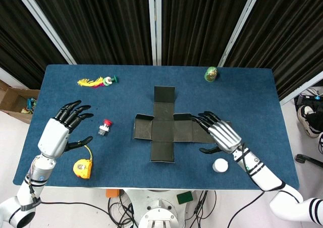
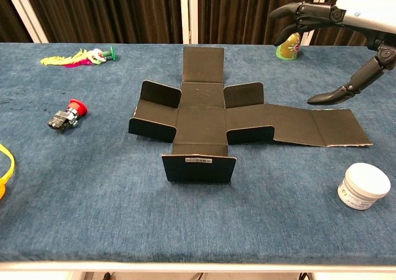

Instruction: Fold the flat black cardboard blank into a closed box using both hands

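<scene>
The black cardboard blank (image 1: 164,129) lies mid-tabletop (image 1: 242,87), flaps partly raised, while the right robot hand (image 1: 218,133) hovers spread above its long right-hand panel, seemingly ready to fold, and the left robot hand (image 1: 63,127) waits spread, well apart.

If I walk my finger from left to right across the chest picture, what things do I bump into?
Yellow tape measure → red-topped button → black cardboard blank → green egg toy → white jar. The feather toy and the right hand overlap others sideways, so I left them out.
</scene>
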{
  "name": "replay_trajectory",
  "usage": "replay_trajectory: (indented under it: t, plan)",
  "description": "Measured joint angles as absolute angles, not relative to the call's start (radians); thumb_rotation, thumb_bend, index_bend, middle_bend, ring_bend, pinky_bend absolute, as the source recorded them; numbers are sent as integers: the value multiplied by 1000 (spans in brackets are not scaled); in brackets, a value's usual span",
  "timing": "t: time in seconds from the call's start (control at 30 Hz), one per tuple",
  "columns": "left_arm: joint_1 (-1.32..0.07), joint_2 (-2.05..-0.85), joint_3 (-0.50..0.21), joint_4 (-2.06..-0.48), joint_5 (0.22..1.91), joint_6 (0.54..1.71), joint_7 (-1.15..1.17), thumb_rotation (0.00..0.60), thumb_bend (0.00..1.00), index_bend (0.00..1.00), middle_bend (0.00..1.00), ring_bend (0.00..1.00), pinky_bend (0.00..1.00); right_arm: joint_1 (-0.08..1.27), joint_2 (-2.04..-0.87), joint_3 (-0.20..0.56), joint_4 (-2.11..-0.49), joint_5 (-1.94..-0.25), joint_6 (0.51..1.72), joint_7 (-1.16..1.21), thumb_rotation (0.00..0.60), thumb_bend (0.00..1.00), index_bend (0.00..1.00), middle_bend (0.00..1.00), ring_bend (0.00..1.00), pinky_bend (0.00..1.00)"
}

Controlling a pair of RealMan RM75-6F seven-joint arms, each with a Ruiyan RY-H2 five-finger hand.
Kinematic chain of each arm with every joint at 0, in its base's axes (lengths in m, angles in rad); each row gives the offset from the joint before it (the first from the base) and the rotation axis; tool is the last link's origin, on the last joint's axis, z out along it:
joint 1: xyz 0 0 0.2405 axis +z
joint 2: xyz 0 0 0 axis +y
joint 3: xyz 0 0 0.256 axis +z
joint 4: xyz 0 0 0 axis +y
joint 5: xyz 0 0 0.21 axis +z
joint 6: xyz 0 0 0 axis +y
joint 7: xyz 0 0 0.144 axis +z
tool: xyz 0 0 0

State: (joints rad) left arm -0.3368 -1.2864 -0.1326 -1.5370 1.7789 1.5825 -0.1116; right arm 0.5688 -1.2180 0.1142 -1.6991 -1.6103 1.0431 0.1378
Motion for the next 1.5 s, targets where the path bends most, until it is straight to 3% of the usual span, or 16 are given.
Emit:
replay_trajectory:
  t: [0.17,0.37,0.5,0.8,1.0,1.5]
  plan:
    - [-336,-1280,-117,-1541,1765,1561,-90,600,84,296,216,118,205,562,-1215,118,-1708,-1563,1044,75,600,125,53,222,187,284]
    - [-328,-1274,-92,-1545,1745,1530,-19,600,84,296,216,118,205,552,-1210,134,-1744,-1399,1035,-133,600,87,46,193,616,703]
    - [-323,-1269,-72,-1555,1728,1502,4,600,84,296,216,119,205,565,-1211,150,-1775,-1193,1003,-264,600,75,2,126,703,811]
    - [-315,-1271,-45,-1560,1702,1470,7,600,85,296,216,118,205,682,-1255,158,-1804,-725,910,-486,600,16,0,120,770,900]
    - [-318,-1276,-32,-1555,1696,1451,-2,600,85,296,216,118,205,809,-1341,153,-1785,-514,895,-588,600,11,0,115,779,917]
    - [-313,-1289,-22,-1522,1689,1457,-65,600,85,296,216,118,205,899,-1624,165,-1593,-467,1076,-657,600,0,0,105,795,935]
